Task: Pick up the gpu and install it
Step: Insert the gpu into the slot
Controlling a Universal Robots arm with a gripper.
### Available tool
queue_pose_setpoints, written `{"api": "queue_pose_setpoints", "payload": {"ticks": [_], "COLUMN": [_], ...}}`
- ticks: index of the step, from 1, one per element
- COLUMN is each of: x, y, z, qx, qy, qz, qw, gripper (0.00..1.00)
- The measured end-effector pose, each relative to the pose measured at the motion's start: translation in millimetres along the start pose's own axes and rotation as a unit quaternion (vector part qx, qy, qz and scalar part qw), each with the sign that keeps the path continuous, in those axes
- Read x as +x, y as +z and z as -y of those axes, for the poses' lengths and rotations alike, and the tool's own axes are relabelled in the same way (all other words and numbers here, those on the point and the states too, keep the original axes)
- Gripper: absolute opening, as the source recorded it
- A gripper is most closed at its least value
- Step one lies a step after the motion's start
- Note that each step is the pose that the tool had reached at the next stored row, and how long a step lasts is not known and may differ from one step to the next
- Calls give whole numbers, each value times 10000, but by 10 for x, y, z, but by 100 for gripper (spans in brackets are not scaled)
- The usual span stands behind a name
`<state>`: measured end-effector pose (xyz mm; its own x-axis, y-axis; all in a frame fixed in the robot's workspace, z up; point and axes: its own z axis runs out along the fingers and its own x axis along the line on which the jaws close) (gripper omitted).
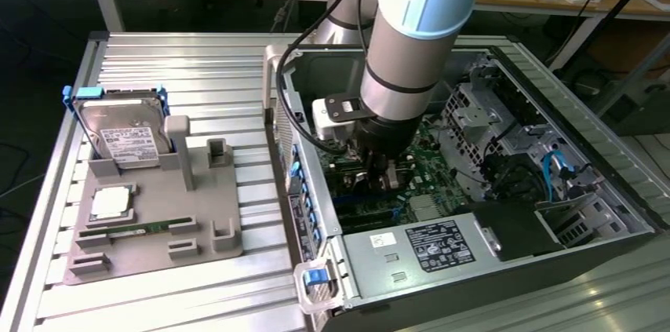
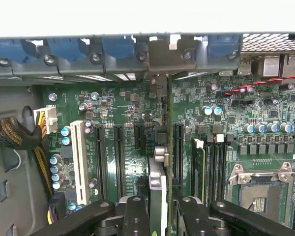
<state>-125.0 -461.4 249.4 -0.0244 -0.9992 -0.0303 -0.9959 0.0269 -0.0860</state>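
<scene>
The gpu [image 2: 157, 187] stands edge-on between my fingers [image 2: 136, 216], a thin dark card with a silvery part on one face. Its long edge [image 2: 169, 147] runs across the green motherboard [image 2: 118, 98] toward the rear bracket openings under the blue latches [image 2: 118, 46]. It sits level with the black expansion slots [image 2: 119, 152]; whether it is seated I cannot tell. My gripper [image 2: 161, 221] is shut on the gpu. In the exterior view the gripper [image 1: 379, 179] reaches down inside the open computer case [image 1: 586, 246], low over the motherboard [image 1: 429, 183].
A white slot [image 2: 79, 157] and a braided cable bundle [image 2: 14, 135] lie to one side, the CPU socket [image 2: 258, 182] to the other. Outside the case, a grey fixture [image 1: 199, 222] holds a silver hard drive [image 1: 121, 136], a CPU [image 1: 110, 202] and a memory stick [image 1: 136, 230].
</scene>
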Motion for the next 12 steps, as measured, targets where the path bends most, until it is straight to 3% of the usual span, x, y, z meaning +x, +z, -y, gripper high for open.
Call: {"api": "queue_pose_setpoints", "payload": {"ticks": [12], "x": [4], "y": [37], "z": [-5], "qx": [0], "qy": [-1], "qz": [-2], "qw": [10000], "gripper": [27]}}
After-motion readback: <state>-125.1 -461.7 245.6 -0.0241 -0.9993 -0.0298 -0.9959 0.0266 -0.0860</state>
